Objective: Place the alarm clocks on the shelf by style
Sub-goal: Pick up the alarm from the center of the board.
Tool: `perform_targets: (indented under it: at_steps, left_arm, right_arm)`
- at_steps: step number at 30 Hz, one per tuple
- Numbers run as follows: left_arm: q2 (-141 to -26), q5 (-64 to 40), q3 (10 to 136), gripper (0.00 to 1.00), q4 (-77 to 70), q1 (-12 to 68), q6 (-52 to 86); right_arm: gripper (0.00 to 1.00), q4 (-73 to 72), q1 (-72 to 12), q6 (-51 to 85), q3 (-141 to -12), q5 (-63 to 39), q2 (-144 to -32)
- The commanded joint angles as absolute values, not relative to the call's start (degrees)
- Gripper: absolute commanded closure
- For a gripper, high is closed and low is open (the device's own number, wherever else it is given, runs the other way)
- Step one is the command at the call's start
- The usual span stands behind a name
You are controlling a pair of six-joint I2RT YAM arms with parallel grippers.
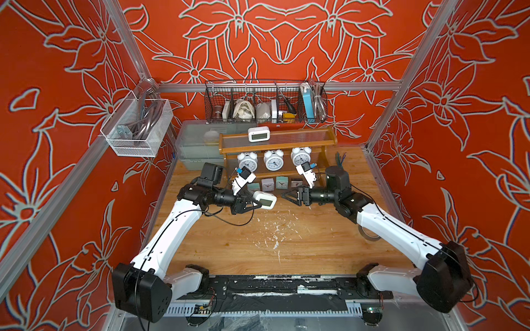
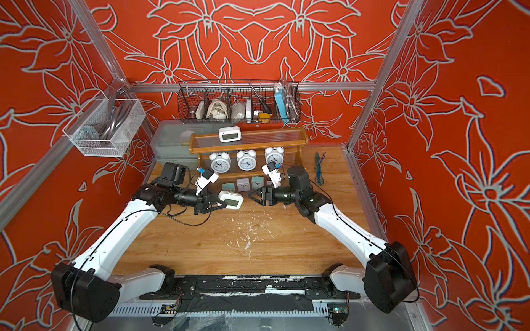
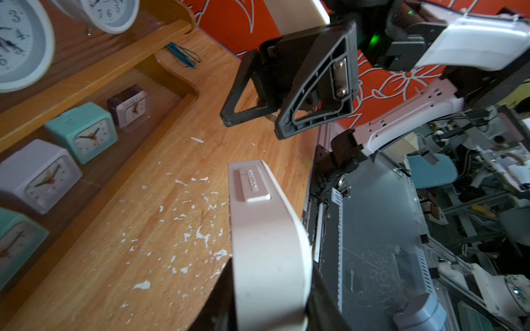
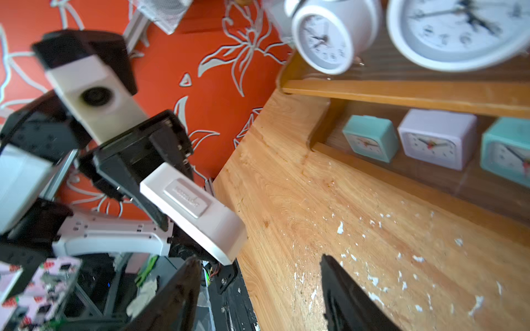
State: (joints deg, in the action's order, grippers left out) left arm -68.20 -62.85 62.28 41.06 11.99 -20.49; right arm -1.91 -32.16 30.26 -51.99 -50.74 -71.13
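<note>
The shelf [image 1: 275, 149] stands at the back of the table. A white digital alarm clock [image 1: 258, 133] sits on its top tier. Three round twin-bell alarm clocks [image 1: 273, 160] fill the middle tier. Several small square ones [image 1: 267, 184], teal, white and dark-faced, line the bottom tier. Above the table in front of the shelf, my left gripper [image 1: 259, 205] is shut on a second white digital alarm clock [image 1: 265, 199] [image 3: 266, 243]. It holds the clock by one end. My right gripper [image 1: 283, 196] [image 4: 259, 258] faces that clock from the right, open and empty, a short gap away.
A black wire basket [image 1: 265, 103] of odds and ends hangs on the back wall. A translucent grey bin [image 1: 198, 146] stands left of the shelf. A brown tape roll [image 1: 370, 233] lies under my right arm, and a bundle of wires [image 1: 340, 159] lies right of the shelf.
</note>
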Motion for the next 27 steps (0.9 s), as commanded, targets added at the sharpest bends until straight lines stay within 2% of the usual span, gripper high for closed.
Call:
perform_targets:
  at_steps: [1,6,13,27]
  left_arm:
    - [-67.0,-71.8,61.3,0.88,41.8,11.6,-21.3]
    - [-66.9,-74.6,61.1,0.88,43.2,11.5,-23.1]
    - [-66.8,-77.1,60.9,0.88,44.1,11.5,-24.3]
    - [-66.1,-77.5,59.9,0.87,45.6,11.5,-26.2]
  right_arm:
    - [0.31,-5.2,-32.3,21.2,-50.7,-60.4,-69.2]
    - [0.30,-12.1,-33.2,20.7,-47.7,-62.0,-66.4]
    - [0.32,-7.7,-36.4,16.1,-48.9,-60.5,-67.2]
    - [0.44,-9.6,-38.7,17.6,-51.7,-61.6,-71.4]
